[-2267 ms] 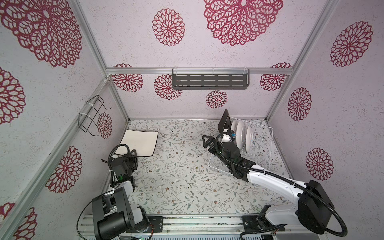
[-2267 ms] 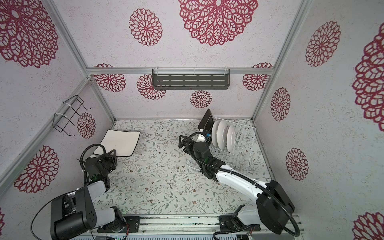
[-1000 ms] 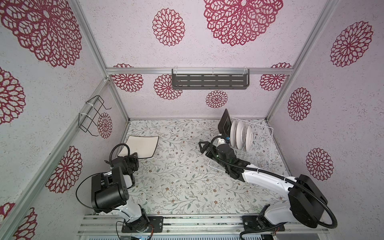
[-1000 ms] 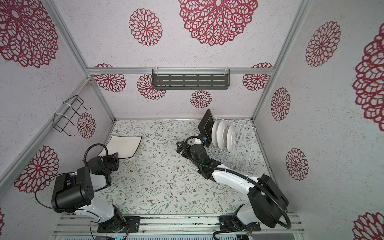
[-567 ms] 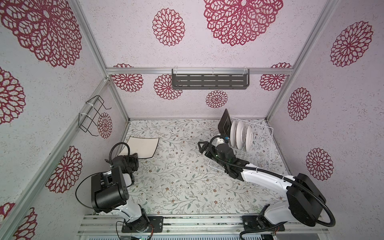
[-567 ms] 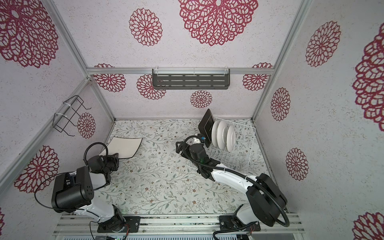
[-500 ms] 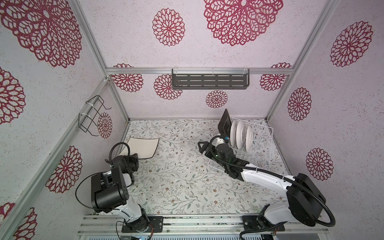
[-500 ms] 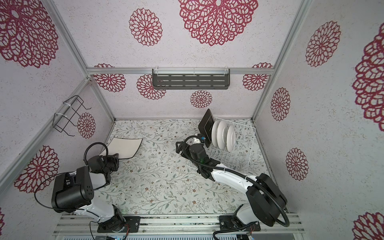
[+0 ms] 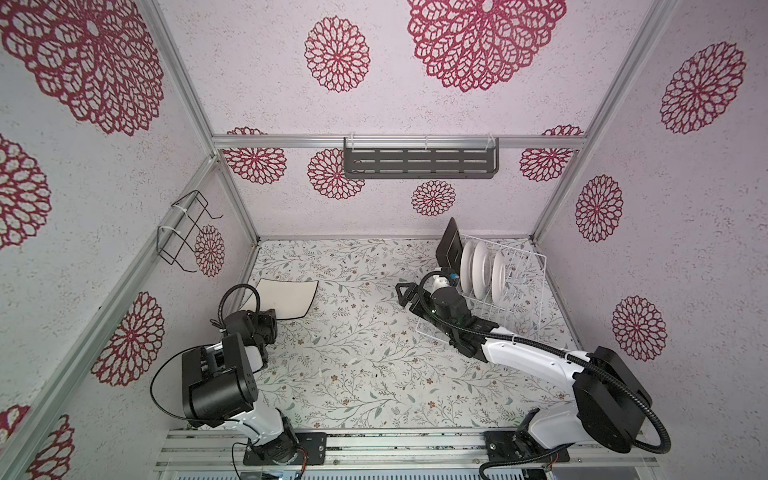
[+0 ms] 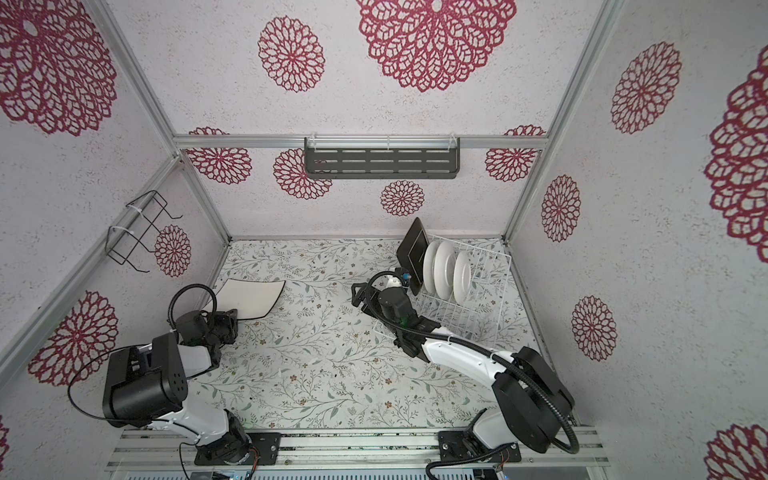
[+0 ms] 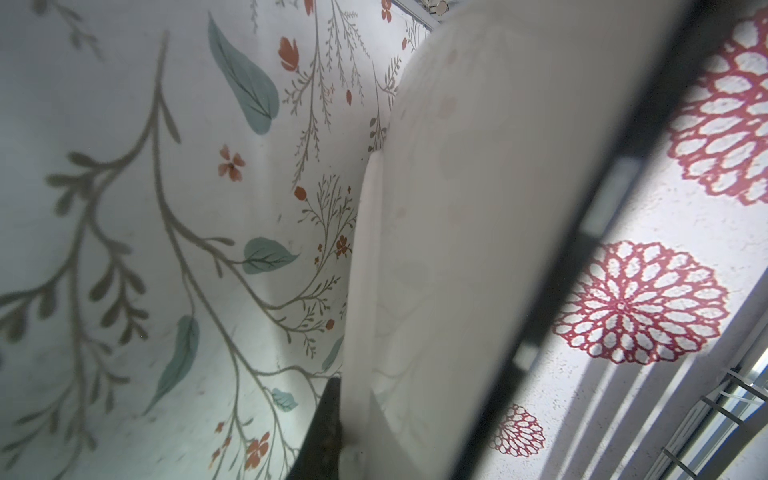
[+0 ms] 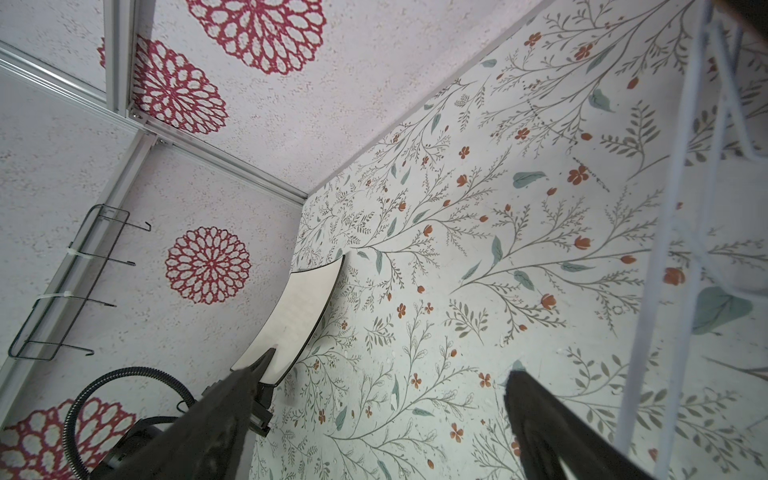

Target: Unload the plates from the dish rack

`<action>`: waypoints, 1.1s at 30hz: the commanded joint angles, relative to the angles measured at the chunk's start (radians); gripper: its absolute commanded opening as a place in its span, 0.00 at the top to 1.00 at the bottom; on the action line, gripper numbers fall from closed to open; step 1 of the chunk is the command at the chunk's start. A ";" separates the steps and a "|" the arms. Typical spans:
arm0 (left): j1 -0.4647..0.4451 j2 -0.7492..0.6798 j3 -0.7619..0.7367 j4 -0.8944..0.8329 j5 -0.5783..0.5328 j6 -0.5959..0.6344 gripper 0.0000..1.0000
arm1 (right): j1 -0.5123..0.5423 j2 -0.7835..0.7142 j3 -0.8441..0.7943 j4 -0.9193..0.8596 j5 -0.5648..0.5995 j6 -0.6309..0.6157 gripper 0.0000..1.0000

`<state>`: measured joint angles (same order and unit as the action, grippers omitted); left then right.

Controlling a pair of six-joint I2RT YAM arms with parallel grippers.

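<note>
4 plates (image 9: pixel 482 269) stand upright in dish rack (image 9: pixel 524 300).

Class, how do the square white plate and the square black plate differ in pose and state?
The square white plate lies nearly flat outside the dish rack; the square black plate stands on edge in it. The left hand grips the white one; no hand holds the black one. Both are square.

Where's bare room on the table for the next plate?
Bare: the table between the square white plate and the right end effector, and its near strip by the arm bases. Crowded: the far right corner, around the dish rack.
</note>
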<state>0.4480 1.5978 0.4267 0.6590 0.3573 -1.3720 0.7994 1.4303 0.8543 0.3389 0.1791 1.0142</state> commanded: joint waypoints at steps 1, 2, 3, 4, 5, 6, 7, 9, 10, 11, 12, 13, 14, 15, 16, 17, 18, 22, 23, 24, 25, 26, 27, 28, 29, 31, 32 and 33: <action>0.009 -0.060 0.046 0.101 0.014 0.020 0.87 | 0.004 -0.019 0.015 0.017 0.012 0.003 0.03; 0.009 -0.063 0.046 0.096 0.012 0.022 0.84 | 0.003 -0.019 0.015 0.017 0.013 0.002 0.03; 0.010 -0.067 0.046 0.090 0.011 0.025 0.81 | 0.003 -0.021 0.015 0.017 0.013 0.001 0.03; 0.010 -0.069 0.047 0.083 0.009 0.027 0.80 | 0.004 -0.021 0.015 0.017 0.012 0.001 0.03; 0.010 -0.071 0.047 0.078 0.009 0.027 0.78 | 0.003 -0.022 0.013 0.017 0.012 0.001 0.03; 0.010 -0.073 0.047 0.075 0.011 0.027 0.77 | 0.004 -0.024 0.013 0.016 0.013 0.001 0.03; 0.010 -0.073 0.050 0.070 0.014 0.027 0.74 | 0.004 -0.024 0.012 0.016 0.013 0.001 0.03; 0.011 -0.075 0.057 0.053 0.017 0.030 0.69 | 0.003 -0.027 0.010 0.017 0.014 0.000 0.03; 0.010 -0.075 0.057 0.050 0.018 0.030 0.67 | 0.004 -0.029 0.009 0.017 0.015 0.000 0.03; 0.010 -0.076 0.057 0.050 0.019 0.031 0.66 | 0.003 -0.031 0.006 0.016 0.015 0.000 0.03; 0.011 -0.078 0.057 0.044 0.019 0.031 0.64 | 0.004 -0.034 0.006 0.016 0.016 0.000 0.03; 0.010 -0.080 0.057 0.039 0.017 0.033 0.62 | 0.004 -0.036 0.003 0.017 0.016 0.000 0.03; 0.011 -0.083 0.058 0.031 0.017 0.034 0.60 | 0.003 -0.038 0.003 0.017 0.019 0.000 0.03; 0.010 -0.086 0.058 0.027 0.017 0.036 0.59 | 0.003 -0.040 0.000 0.016 0.020 -0.002 0.03; 0.011 -0.088 0.057 0.023 0.017 0.037 0.57 | 0.004 -0.043 -0.003 0.017 0.021 -0.002 0.03; 0.010 -0.090 0.057 0.017 0.019 0.040 0.54 | 0.004 -0.045 -0.006 0.017 0.023 -0.001 0.03; 0.010 -0.095 0.057 0.004 0.019 0.041 0.50 | 0.003 -0.047 -0.006 0.017 0.024 -0.001 0.03; 0.010 -0.104 0.053 -0.026 0.019 0.055 0.41 | 0.004 -0.054 -0.015 0.018 0.028 0.000 0.03; 0.009 -0.106 0.050 -0.029 0.019 0.057 0.40 | 0.004 -0.054 -0.016 0.020 0.028 0.002 0.03; 0.010 -0.107 0.046 -0.029 0.019 0.057 0.39 | 0.003 -0.056 -0.019 0.020 0.029 0.001 0.02; 0.011 -0.105 0.045 -0.031 0.017 0.058 0.38 | 0.003 -0.057 -0.018 0.019 0.029 0.002 0.02; 0.009 -0.105 0.043 -0.033 0.017 0.059 0.36 | 0.003 -0.057 -0.019 0.020 0.029 0.002 0.03; 0.010 -0.103 0.043 -0.033 0.017 0.058 0.34 | 0.004 -0.059 -0.020 0.020 0.029 0.002 0.03; 0.009 -0.100 0.043 -0.034 0.019 0.060 0.33 | 0.003 -0.060 -0.020 0.020 0.029 0.001 0.03; 0.010 -0.098 0.043 -0.034 0.019 0.059 0.32 | 0.003 -0.062 -0.022 0.020 0.029 0.001 0.03; 0.010 -0.095 0.043 -0.036 0.020 0.060 0.29 | 0.003 -0.065 -0.023 0.018 0.031 0.001 0.03; 0.010 -0.093 0.045 -0.040 0.021 0.060 0.28 | 0.004 -0.066 -0.024 0.017 0.031 0.000 0.03; 0.010 -0.091 0.046 -0.044 0.022 0.063 0.26 | 0.003 -0.067 -0.024 0.017 0.031 0.000 0.02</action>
<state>0.4507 1.5303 0.4580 0.5602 0.3622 -1.3304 0.7994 1.4097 0.8371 0.3389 0.1867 1.0142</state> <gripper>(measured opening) 0.728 0.976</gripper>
